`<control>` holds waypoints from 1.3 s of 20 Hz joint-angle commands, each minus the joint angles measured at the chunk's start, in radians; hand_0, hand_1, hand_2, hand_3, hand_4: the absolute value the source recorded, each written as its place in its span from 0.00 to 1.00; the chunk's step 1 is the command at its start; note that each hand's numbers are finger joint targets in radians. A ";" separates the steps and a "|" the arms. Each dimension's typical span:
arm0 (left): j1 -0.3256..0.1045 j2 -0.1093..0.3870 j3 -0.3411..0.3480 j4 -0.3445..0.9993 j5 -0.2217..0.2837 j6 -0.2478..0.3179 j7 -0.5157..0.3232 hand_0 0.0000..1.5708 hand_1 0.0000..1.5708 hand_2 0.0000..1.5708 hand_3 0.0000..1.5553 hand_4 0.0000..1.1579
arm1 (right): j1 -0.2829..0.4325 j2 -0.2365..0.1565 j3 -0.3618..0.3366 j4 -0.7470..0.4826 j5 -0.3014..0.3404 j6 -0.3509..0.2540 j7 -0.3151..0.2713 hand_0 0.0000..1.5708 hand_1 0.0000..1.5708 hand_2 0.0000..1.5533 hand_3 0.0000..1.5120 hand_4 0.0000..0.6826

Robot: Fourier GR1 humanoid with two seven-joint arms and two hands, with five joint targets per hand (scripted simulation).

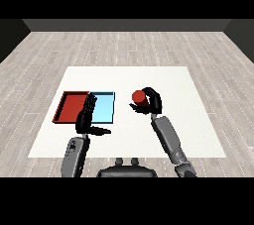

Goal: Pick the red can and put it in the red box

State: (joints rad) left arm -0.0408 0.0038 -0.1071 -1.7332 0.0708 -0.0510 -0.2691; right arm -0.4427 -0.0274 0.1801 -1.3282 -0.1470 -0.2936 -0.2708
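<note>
While its fingers curl round the red cylindrical can (138, 96), the black right hand (152, 102) sits right of the light blue tray (105, 110). Fingers straight and relaxed, the left hand (87, 114) lies over the seam between that tray and the red tray (69, 106)

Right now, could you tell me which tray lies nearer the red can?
The light blue tray; it lies between the red tray and the red can.

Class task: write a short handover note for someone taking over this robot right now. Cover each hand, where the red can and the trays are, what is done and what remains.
Right hand: curled round the red can, to the right of both trays.
Left hand: open, fingers straight, holding nothing, in front of the seam between the trays.
Red tray: at the left, with the light blue tray beside it on its right; neither holds the can.
Done: can grasped.
Left: carry it over the blue tray and set it in the red tray.
</note>
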 commanded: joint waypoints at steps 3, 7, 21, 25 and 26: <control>-0.053 -0.004 -0.096 0.040 -0.072 0.082 0.063 0.00 0.00 0.00 0.00 0.00 | -0.026 0.027 0.116 -0.029 -0.010 -0.138 0.017 0.92 0.92 0.90 0.91 0.92; -0.133 -0.004 -0.153 0.046 -0.079 0.157 0.153 0.00 0.00 0.00 0.00 0.00 | 0.027 0.027 0.128 -0.141 0.013 -0.132 0.009 0.90 0.90 0.91 0.92 0.92; -0.241 -0.004 -0.309 0.334 0.033 0.296 0.056 0.00 0.00 0.00 0.00 0.00 | 0.011 0.027 0.144 -0.226 0.037 -0.102 0.052 0.93 0.93 0.93 0.92 0.96; -0.143 -0.004 -0.362 0.273 0.012 0.317 0.045 0.00 0.00 0.00 0.00 0.00 | 0.056 0.027 0.187 -0.237 0.044 -0.113 0.019 0.93 0.93 0.93 0.92 0.96; -0.187 -0.004 -0.235 0.387 0.035 0.211 -0.016 0.00 0.00 0.00 0.00 0.00 | 0.018 0.027 0.166 -0.142 0.008 -0.111 -0.046 0.93 0.93 0.92 0.92 0.96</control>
State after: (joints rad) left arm -0.2163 0.0001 -0.3759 -1.4240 0.0832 0.1905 -0.2394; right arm -0.3987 -0.0006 0.3572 -1.5263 -0.1185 -0.4080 -0.2715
